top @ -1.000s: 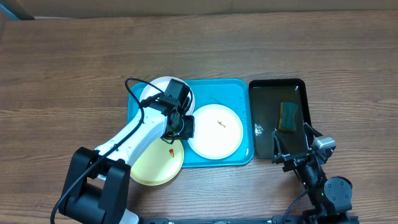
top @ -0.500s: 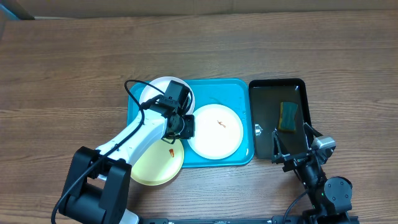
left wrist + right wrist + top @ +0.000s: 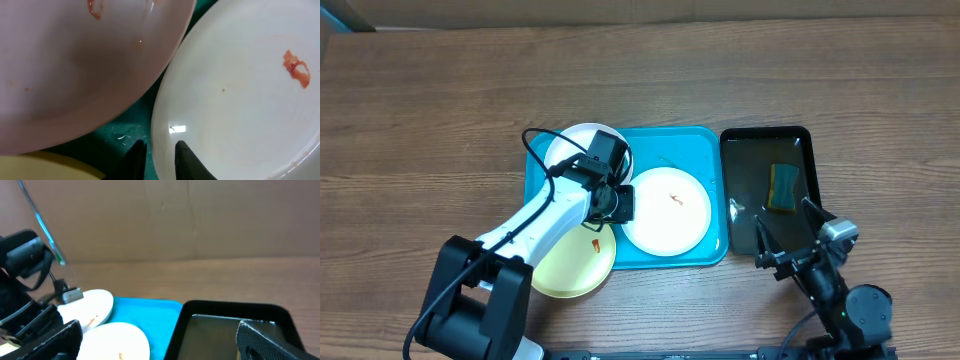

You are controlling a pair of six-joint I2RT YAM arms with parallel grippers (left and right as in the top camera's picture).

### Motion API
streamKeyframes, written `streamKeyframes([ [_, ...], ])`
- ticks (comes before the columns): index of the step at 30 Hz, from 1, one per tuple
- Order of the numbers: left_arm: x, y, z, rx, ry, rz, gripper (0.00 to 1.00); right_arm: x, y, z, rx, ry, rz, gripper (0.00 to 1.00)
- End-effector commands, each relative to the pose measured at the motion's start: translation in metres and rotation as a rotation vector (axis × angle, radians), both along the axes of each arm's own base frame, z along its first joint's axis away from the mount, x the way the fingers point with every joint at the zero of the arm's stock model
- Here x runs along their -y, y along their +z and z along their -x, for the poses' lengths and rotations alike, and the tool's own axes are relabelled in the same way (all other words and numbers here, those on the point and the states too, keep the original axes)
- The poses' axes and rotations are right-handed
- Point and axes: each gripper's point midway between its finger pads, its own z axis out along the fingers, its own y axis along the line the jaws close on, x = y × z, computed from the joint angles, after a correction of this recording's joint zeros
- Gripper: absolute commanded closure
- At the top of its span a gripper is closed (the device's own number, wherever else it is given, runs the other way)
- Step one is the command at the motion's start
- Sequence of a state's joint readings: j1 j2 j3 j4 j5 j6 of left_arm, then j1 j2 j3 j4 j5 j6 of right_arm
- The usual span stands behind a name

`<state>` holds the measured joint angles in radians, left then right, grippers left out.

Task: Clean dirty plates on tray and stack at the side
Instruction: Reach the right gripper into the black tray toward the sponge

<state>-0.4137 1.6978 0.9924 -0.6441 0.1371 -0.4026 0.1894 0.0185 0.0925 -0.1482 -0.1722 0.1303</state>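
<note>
Rim-pinching suits the white plate [image 3: 240, 100], we judge: stiff, slick, breakable. Left gripper [image 3: 160, 146] sits narrow astride its rim, grip unclear; right gripper [image 3: 782, 214] wide, empty.

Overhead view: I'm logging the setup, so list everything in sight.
table: one, brown wood, underneath.
blue tray: one, turquoise, table centre.
middle white plate: one, white, in blue tray.
rear white plate: one, white, tray's far-left corner.
yellow plate: one, pale yellow-green, tray's near-left corner.
black tray: one, black, right of blue tray.
sponge: one, teal-yellow, in black tray.
left gripper: one, black, jaws part open astride middle white plate's rim.
right gripper: one, black, jaws open, over black tray's near end.
</note>
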Motion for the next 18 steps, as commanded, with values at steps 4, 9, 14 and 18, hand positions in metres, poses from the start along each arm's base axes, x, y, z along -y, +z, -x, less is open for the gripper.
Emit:
streamKeyframes([
  [4,0.002,-0.007,0.002,-0.002,0.0,-0.02,0.76,0.032,0.11,0.022,0.054,-0.156,-0.014,0.0],
  [9,0.0,-0.008,0.001,0.004,0.003,-0.036,0.76,0.031,0.138,0.015,-0.171,-0.158,0.051,0.0],
  [14,0.0,-0.008,0.001,0.005,0.009,-0.039,0.74,0.025,0.134,-0.01,-0.461,-0.15,0.13,0.0],
  [18,0.001,-0.008,0.002,0.006,0.005,-0.039,0.74,0.002,0.125,-0.028,-0.633,-0.04,0.132,0.0],
])
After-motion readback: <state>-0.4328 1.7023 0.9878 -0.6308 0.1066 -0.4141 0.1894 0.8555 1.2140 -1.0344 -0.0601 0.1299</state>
